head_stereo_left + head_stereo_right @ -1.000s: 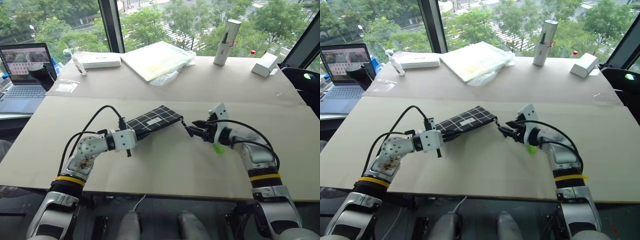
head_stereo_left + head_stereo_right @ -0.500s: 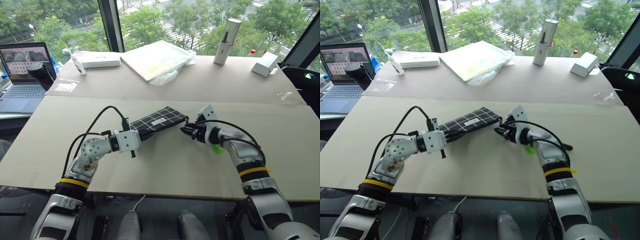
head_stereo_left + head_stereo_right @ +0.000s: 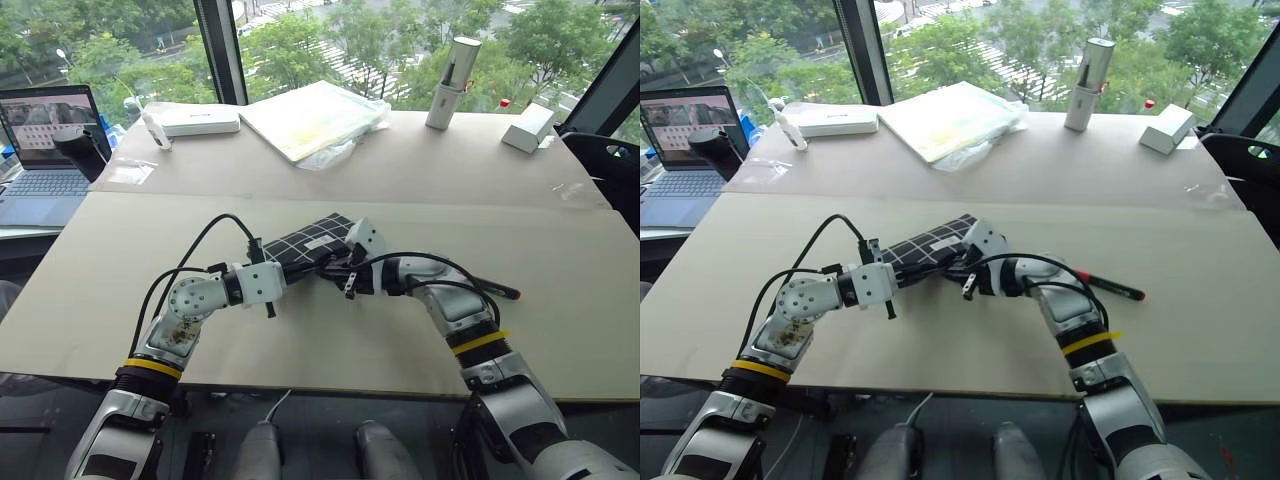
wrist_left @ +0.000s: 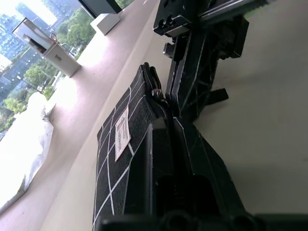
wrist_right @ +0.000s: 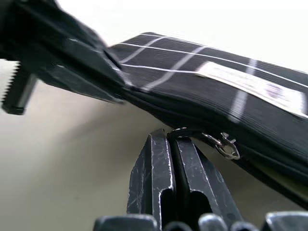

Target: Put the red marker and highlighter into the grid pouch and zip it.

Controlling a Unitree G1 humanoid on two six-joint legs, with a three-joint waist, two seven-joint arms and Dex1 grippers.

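Right end effector (image 3: pixel 335 270) swung leftward along grid pouch (image 3: pixel 310 240), clamping zipper cord

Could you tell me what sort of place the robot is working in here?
Probably an office or lab several floors up: a long beige table stands against large windows overlooking treetops and a street, with an open laptop and a white box at its far side.

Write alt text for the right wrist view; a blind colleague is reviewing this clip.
The right gripper, fingers shut, pinches the pull cord of the grid pouch, beside its metal zipper ring. The black pouch with white lines and a white label lies on a beige table; the left gripper clamps its edge close by.
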